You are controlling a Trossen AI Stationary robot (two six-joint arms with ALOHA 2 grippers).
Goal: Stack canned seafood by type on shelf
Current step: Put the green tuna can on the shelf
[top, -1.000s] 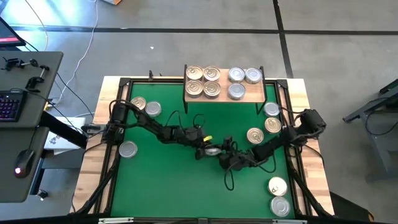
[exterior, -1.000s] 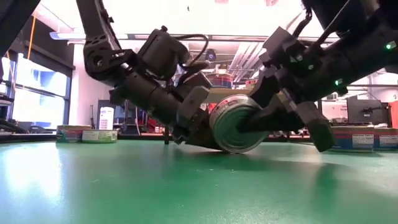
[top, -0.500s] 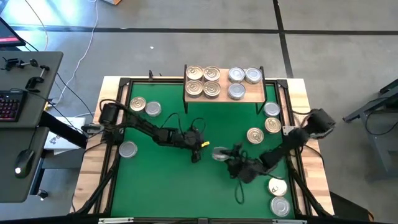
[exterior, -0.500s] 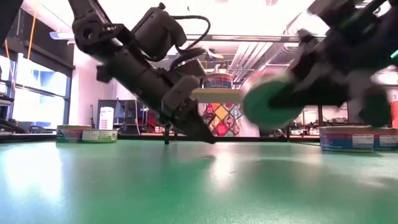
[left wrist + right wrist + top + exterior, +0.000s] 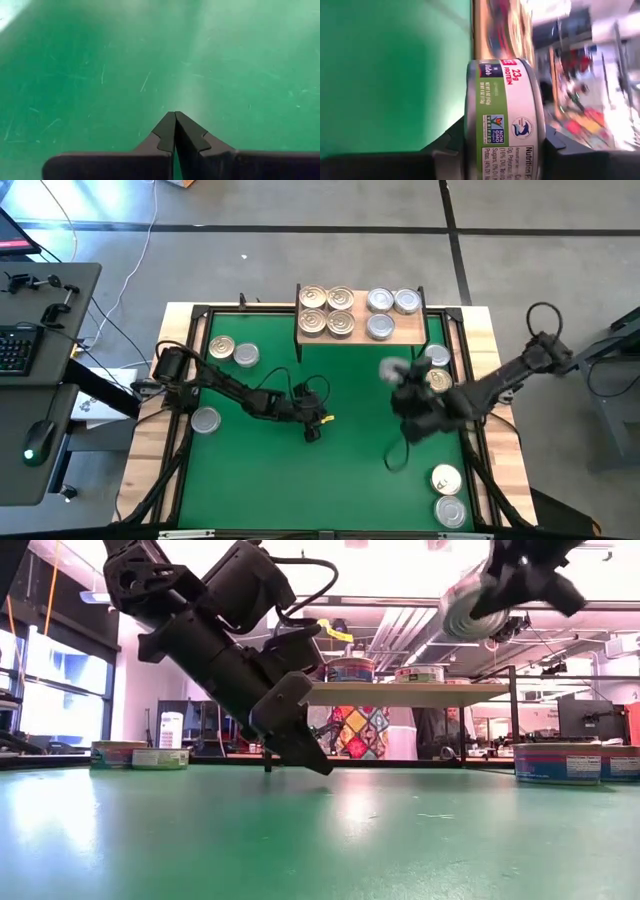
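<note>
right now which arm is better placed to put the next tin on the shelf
Right: its hand already grips a round metal tin, raised beside the light-wood shelf. The left hand is shut, empty, low over the green mat.

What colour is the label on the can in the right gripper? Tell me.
Green and white, on the can held by the right gripper; right wrist view shows it best.

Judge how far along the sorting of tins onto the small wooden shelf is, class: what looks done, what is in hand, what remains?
Done: the light-wood shelf on black legs carries four golden-lidded tins and three silver-lidded tins, grouped apart. In hand: the right claw grips a green-labelled round tin above the green mat. The left claw is shut, empty, near the mat. Left: loose round tins on the mat by both side edges.
</note>
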